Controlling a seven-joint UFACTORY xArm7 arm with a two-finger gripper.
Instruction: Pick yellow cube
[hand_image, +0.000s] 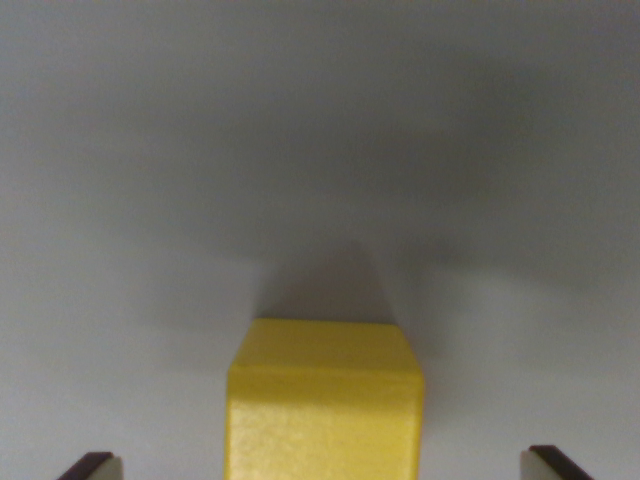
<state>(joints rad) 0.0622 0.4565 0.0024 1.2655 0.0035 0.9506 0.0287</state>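
Two dark finger tips poke up from the bottom edge of the wrist view, one at the wrist view's left (92, 464) and one at the wrist view's right (556, 462), each showing a dark outer face and a pale inner strip. They are the fingers of the gripper (324, 465), and they stand spread wide, well apart from one another and with clear gaps to what lies between them. Between them sits the yellow cube (324, 405), low in the picture and roughly centred, about as near the left tip as the right. Its far side shows as a darker yellow band with chamfered corners, and its top face below is a brighter yellow with a faint grainy texture; the lower part of the cube runs off the bottom edge. Neither tip touches the cube. It rests on a plain pale grey counter (150, 200) that fills the rest of the view. A soft dark shadow rises from behind the cube's far edge, tapering upward, and a broader dim patch spreads across the upper right of the counter. The whole view is somewhat blurred, so finer surface detail cannot be made out.
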